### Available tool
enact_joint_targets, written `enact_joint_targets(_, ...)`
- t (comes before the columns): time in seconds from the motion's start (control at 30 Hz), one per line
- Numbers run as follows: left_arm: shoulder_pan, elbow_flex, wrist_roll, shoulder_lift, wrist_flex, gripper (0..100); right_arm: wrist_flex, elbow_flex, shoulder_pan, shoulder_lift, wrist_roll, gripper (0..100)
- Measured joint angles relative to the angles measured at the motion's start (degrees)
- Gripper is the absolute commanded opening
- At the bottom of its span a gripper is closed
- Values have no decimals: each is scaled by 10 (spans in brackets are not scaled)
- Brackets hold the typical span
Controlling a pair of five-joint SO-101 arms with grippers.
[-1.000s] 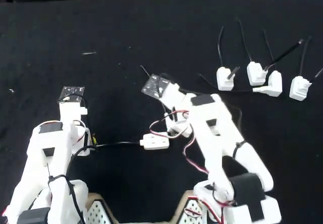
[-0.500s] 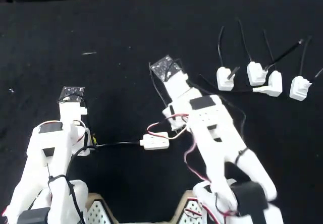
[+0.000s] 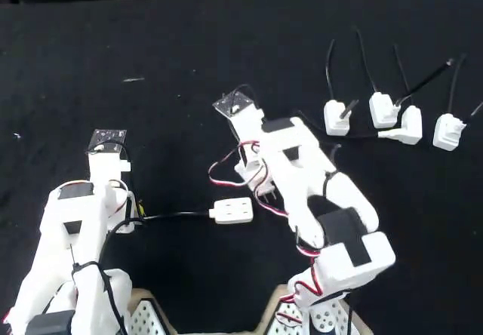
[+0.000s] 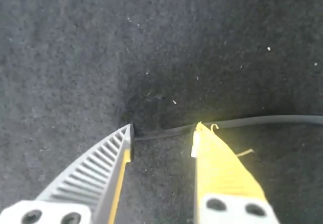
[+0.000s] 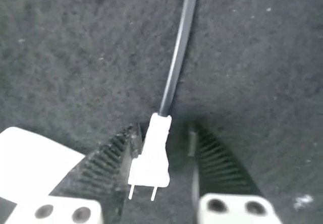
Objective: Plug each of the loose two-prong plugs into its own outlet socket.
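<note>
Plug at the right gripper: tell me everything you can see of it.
The plug is small, white and plastic-looking, with two thin prongs pointing back toward the wrist. A dark cord leaves its other end across the black mat. It sits between the fingers of the right gripper, against one of them, with a gap to the other.

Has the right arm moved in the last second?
Yes. The right arm has carried its wrist end a little to the left in the high view, still near the white outlet strip. The strip itself has stayed put.
</note>
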Motion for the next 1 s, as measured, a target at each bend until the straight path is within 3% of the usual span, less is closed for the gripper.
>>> enact_joint_targets(0.23,0,0,0,0,0,195,-14,0,97,-26,-45,11)
enact_joint_targets(0.4,0,0,0,0,0,195,64,0,171,-96,-171,11)
enact_joint_targets(0.57,0,0,0,0,0,195,115,0,171,-119,-257,62)
enact_joint_targets(0.73,0,0,0,0,0,195,121,0,108,-119,-235,230)
enact_joint_targets(0.9,0,0,0,0,0,195,121,-15,91,-119,-166,172)
enact_joint_targets(1.0,0,0,0,0,0,195,121,-34,114,-120,-64,119)
